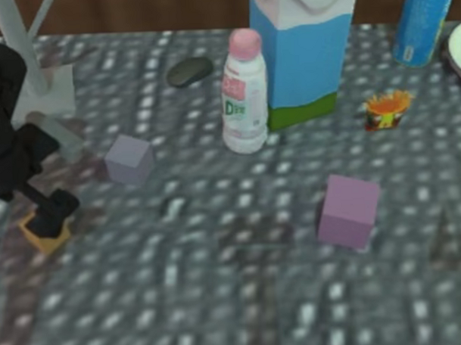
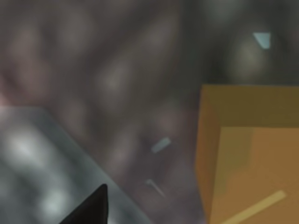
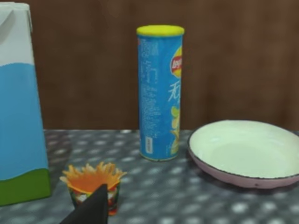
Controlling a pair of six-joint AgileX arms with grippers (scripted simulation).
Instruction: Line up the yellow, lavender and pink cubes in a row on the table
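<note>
Left end effector [image 1: 49, 223] is above and just behind the yellow cube [image 1: 45, 238] at the worktop's [image 1: 219, 294] left edge — not gripping it yet. Lavender cube [image 1: 128, 159] sits nearby; pink cube [image 1: 348, 211] well apart, right of centre. Right arm out of the top view — its wrist view shows a white-lined bowl [image 3: 243, 154] with nothing in it, beside a blue crisp tube [image 3: 160, 93].

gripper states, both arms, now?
Left gripper: above and just behind the yellow cube at the table's left; not gripping it yet.
Right gripper: out of the top view, cannot be told.
</note>
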